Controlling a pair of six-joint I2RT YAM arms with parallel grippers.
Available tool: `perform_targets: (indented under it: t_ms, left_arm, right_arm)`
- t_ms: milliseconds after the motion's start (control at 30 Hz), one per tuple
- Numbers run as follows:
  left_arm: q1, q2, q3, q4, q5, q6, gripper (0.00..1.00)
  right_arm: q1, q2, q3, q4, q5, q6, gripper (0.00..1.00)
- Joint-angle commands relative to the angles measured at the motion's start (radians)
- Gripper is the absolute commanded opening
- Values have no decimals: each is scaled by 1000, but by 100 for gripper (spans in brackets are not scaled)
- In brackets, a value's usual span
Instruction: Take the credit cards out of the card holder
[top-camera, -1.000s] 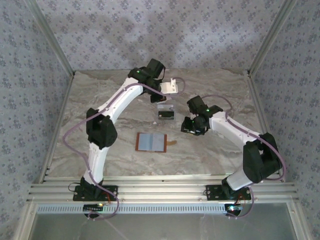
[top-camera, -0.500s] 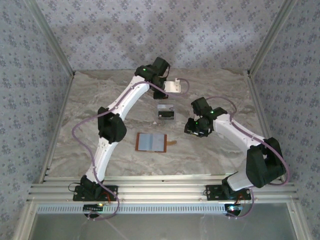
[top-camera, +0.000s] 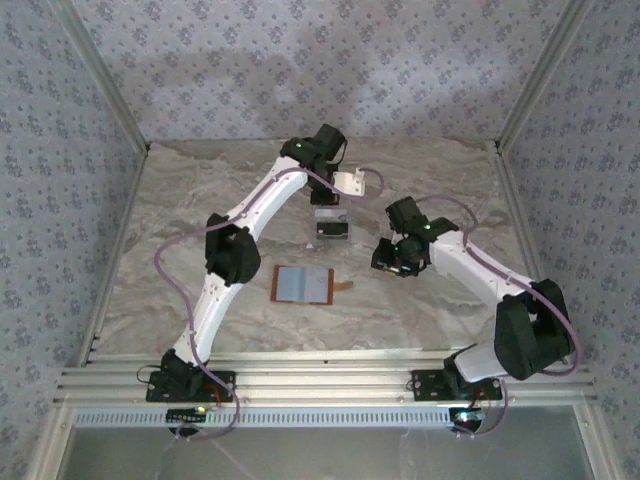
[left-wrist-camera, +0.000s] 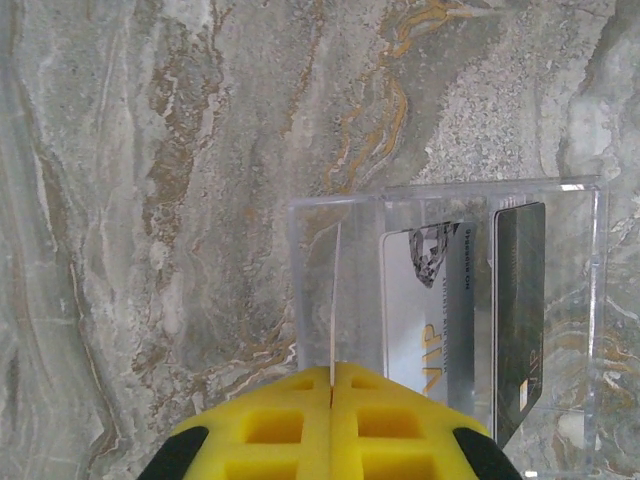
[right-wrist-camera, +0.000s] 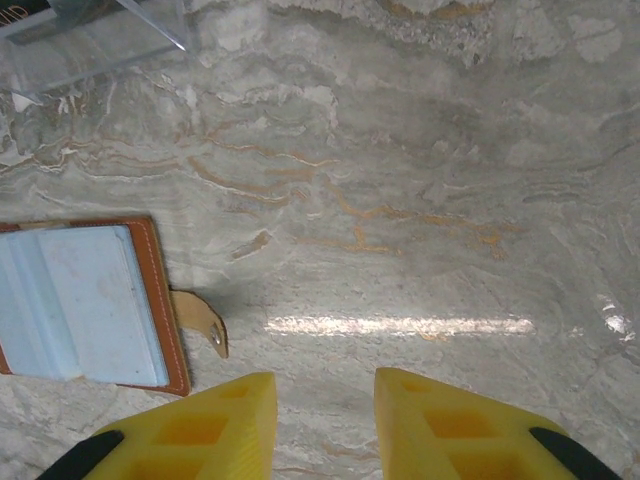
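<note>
Left arm has stretched further out over the far middle of the table (top-camera: 200, 200). The whitish card (top-camera: 352, 182) it carries has shifted slightly right. Card holder (top-camera: 303, 285) and clear tray (top-camera: 332, 228) have not moved.

Left gripper (left-wrist-camera: 331, 372) is clenched on that whitish card (left-wrist-camera: 331, 300). The card is edge-on in the wrist view, over the tray's (left-wrist-camera: 440, 190) left compartment; cannot tell if it touches the tray.

VIP card (left-wrist-camera: 430, 310) and dark card (left-wrist-camera: 520, 310) stand in the tray's other slots, right of the held card.

Right gripper (right-wrist-camera: 325, 385) has its jaws apart with bare table between them, grasping nothing.

Card holder (right-wrist-camera: 80, 300) lies open and flat, grey-blue inside up, left of the right gripper. Its strap tab (right-wrist-camera: 205, 320) points toward the fingers, near but apart.

From above, the holder lies between the arms, nearer the bases than the tray, well apart from the left gripper (top-camera: 340, 180) and left of the right gripper (top-camera: 393, 262).
</note>
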Motion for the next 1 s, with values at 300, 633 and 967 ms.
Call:
perform_targets:
  t_ms: [300, 633, 967]
  left_arm:
    - [-24, 46, 49, -40, -21, 34, 0]
    - [-26, 66, 40, -41, -105, 40, 9]
    - [-27, 42, 51, 38, -167, 41, 24]
  right_arm:
    - [-12, -29, -27, -9, -18, -16, 33]
    - [-17, -32, -37, -4, -24, -15, 32]
    - [-19, -33, -30, 0, -23, -16, 32]
